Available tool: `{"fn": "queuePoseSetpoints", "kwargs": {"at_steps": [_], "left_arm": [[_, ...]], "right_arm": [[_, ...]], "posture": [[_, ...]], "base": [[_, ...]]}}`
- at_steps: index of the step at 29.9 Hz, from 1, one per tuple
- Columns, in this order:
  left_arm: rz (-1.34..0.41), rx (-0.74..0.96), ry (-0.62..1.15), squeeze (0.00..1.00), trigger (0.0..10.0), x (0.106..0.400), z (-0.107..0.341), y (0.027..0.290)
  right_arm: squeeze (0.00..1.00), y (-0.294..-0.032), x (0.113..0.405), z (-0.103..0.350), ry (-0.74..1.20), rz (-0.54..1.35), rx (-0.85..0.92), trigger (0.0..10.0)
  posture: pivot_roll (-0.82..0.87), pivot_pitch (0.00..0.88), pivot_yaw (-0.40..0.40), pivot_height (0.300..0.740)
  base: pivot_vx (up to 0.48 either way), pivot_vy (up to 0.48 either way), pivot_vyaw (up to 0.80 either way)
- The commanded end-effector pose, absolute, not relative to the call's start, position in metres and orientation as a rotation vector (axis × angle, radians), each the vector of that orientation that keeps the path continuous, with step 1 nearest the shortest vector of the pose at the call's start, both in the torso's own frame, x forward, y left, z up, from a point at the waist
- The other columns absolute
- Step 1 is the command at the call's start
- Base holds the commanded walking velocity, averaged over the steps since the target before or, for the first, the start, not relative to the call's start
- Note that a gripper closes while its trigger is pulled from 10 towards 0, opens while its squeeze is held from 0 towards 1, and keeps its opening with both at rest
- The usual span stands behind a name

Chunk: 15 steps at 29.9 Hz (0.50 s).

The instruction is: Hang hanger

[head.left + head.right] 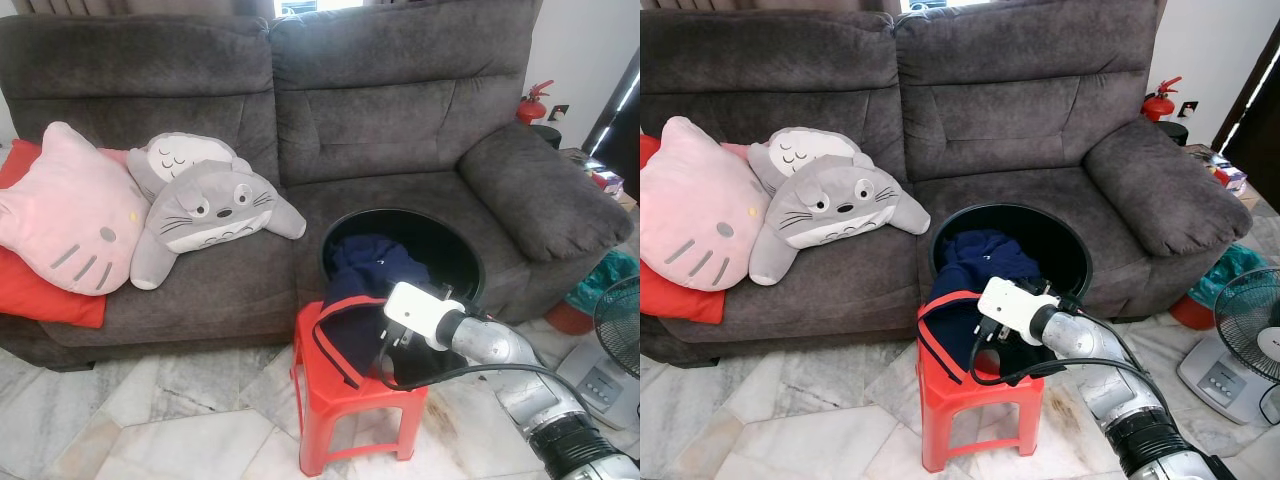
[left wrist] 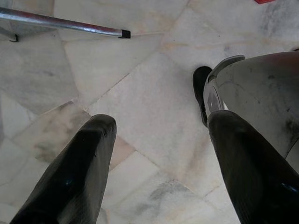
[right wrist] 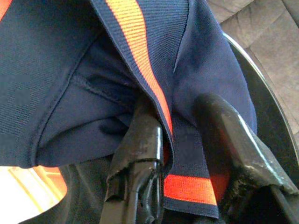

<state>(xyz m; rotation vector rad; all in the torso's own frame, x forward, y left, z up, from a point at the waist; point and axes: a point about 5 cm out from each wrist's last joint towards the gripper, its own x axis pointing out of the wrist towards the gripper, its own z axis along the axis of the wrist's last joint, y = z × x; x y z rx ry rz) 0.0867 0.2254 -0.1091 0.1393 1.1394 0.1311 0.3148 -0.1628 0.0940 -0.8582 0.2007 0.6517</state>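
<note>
right gripper fingertips hidden behind navy garment, fan cut off

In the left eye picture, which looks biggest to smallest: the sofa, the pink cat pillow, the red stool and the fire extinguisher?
1. Sofa
2. Pink cat pillow
3. Red stool, though it sits nearer the camera, so this one is unsure
4. Fire extinguisher

Sofa: dark grey fabric sofa carrying a pink cat-face cushion and grey plush toy.
Stool: red plastic stool on marble floor.
Basket: round black basket holding navy orange-trimmed garment.
Right gripper: at the garment, fingers either side of its orange-trimmed edge.
</note>
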Motion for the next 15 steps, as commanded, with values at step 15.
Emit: {"fn": "queuePoseSetpoints", "kwargs": {"at_steps": [15], "left_arm": [[0.126,0.163,1.162,0.00,10.0,0.083,-0.109,0.229]], "right_arm": [[0.00,-0.170,0.317,0.087,0.274,0.641,-0.941,10.0]], "posture": [[-0.16,0.000,0.039,0.740]], "base": [[0.000,0.000,0.00]]}}
